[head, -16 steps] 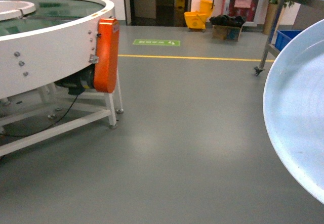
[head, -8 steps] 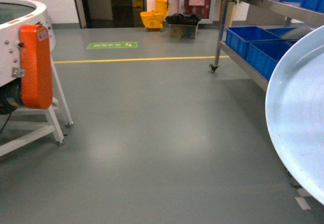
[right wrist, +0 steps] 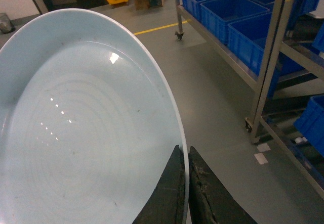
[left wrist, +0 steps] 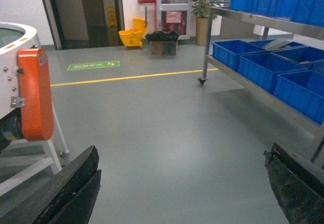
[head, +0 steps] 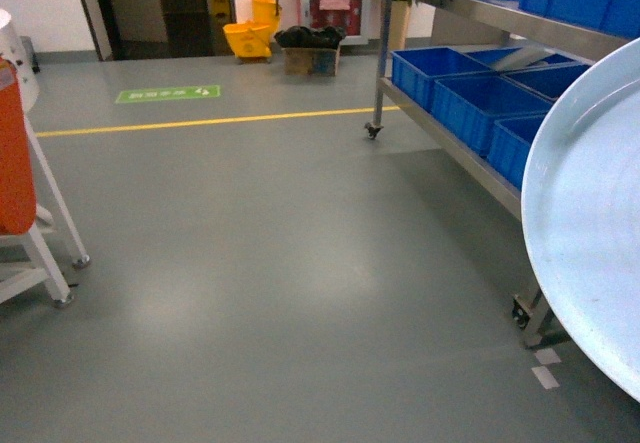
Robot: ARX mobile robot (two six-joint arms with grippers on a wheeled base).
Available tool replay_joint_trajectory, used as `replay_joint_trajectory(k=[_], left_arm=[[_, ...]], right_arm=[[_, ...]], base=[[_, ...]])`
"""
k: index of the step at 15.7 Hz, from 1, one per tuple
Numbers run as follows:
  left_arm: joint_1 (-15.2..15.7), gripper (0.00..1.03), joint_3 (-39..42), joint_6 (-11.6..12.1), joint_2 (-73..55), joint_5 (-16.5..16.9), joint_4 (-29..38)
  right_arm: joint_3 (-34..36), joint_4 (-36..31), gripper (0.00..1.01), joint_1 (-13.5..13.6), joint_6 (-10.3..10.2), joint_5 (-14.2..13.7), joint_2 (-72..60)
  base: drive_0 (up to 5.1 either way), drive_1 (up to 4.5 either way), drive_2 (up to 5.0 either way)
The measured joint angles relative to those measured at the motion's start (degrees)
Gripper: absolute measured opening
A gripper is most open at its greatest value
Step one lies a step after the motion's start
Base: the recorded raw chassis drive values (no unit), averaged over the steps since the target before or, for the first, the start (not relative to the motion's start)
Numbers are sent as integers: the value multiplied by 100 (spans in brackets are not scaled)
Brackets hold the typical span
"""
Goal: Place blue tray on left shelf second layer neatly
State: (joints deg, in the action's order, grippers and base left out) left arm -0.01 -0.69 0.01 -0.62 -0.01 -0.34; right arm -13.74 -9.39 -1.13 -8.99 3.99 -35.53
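- The rim of the blue tray point(right wrist: 86, 133) is being pinched by the right end effector point(right wrist: 185, 166), its two dark fingers point(right wrist: 169, 193) pressed together on either side of the edge.
- The tray is being carried above the floor point(head: 260, 263), its bowl spreading away from the right end effector's grip.
- The left end effector point(left wrist: 182, 183) is being held wide apart, with nothing between its fingers.
- The steel shelf point(head: 450, 148), loaded with royal-blue crates point(head: 480, 98), is being faced just beyond the tray.
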Motion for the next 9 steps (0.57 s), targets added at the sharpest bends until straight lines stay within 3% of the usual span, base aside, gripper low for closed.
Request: replay_joint_trajectory(k=[9], left_arm=[[0,98,0,0,0,0,0]], right_arm=[[0,0,2,0,0,0,2]], base=[[-151,-151,-151]])
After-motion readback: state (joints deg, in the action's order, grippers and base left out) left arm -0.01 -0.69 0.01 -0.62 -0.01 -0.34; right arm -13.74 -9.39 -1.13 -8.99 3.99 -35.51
